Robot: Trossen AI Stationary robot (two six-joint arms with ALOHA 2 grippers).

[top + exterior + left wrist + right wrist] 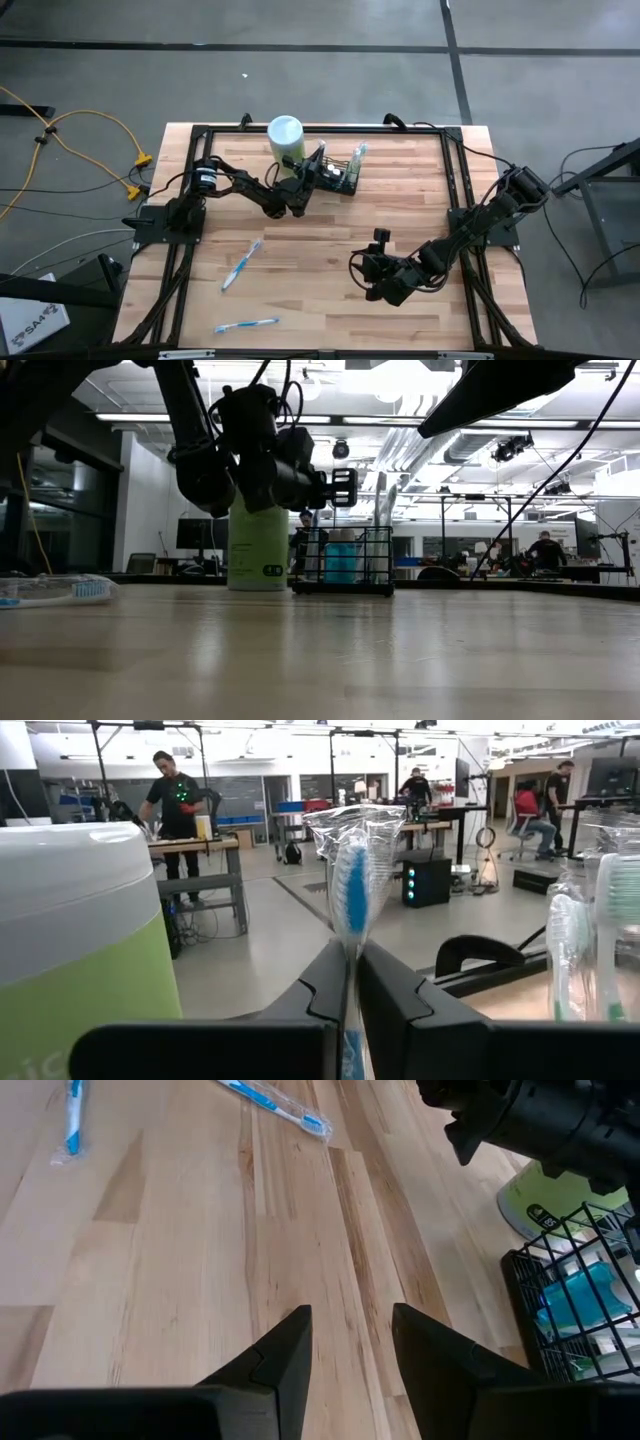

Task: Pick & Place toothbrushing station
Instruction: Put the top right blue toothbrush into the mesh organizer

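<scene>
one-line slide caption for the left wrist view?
Left gripper shut on a wrapped blue toothbrush, held upright beside the pale green canister.

A light wooden table (330,250) with a black frame carries four things — a pale green canister (286,140), a black wire-mesh basket (341,177) just beside it, and two wrapped blue toothbrushes (241,264) (246,324) nearer the left front.

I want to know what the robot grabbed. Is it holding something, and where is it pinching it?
Yes. The left gripper pinches a wrapped blue toothbrush high on its handle, brush head up, beside the green canister. The right gripper is open and holds nothing.
</scene>
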